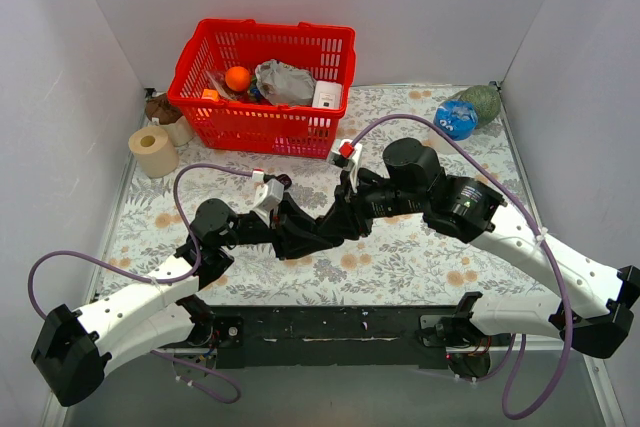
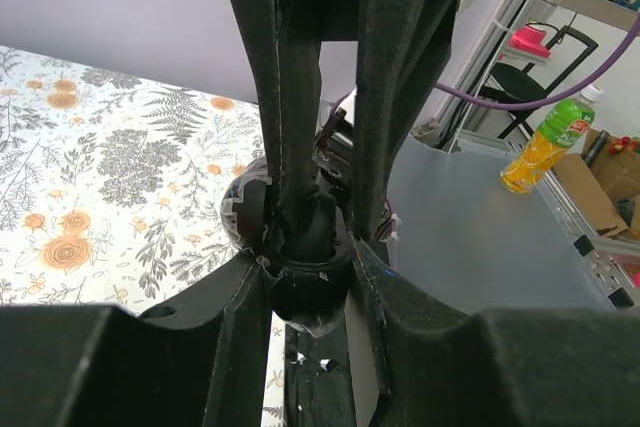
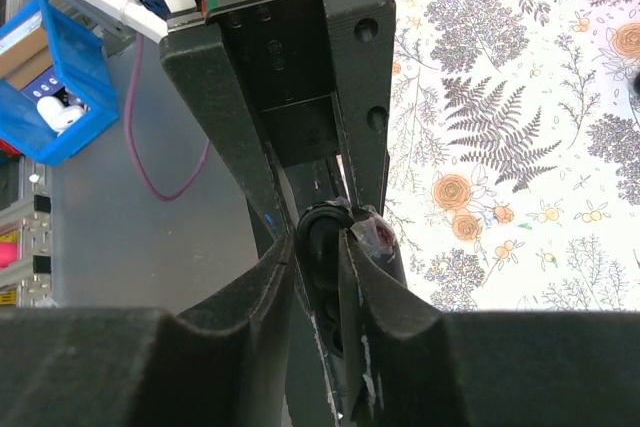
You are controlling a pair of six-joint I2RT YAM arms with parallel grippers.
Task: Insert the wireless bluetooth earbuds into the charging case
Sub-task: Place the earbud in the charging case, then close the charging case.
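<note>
1. The left gripper point(image 1: 300, 237) and the right gripper point(image 1: 338, 217) meet tip to tip over the middle of the table point(image 1: 430, 252), somewhat nearer its near edge than its far edge.
2. The case point(image 2: 308, 247) — a black rounded piece — sits between the two of them. It is held well clear of the table.
3. The left gripper is narrow, pressed against both sides of the case.
4. The right gripper is narrow too, clamped on the case from the opposite direction.
5. A glossy piece point(image 2: 245, 212), also black and rounded, lies just beside the case, touching it on the side toward the far edge.
6. The earbuds cannot be made out in any view — the arms and gripper tips cover the spot.
7. A red basket point(image 1: 250, 127) stands at the far edge, left of centre. A paper roll point(image 1: 153, 150) is near the far-left corner, and a blue ball point(image 1: 457, 119) is near the far-right corner.
</note>
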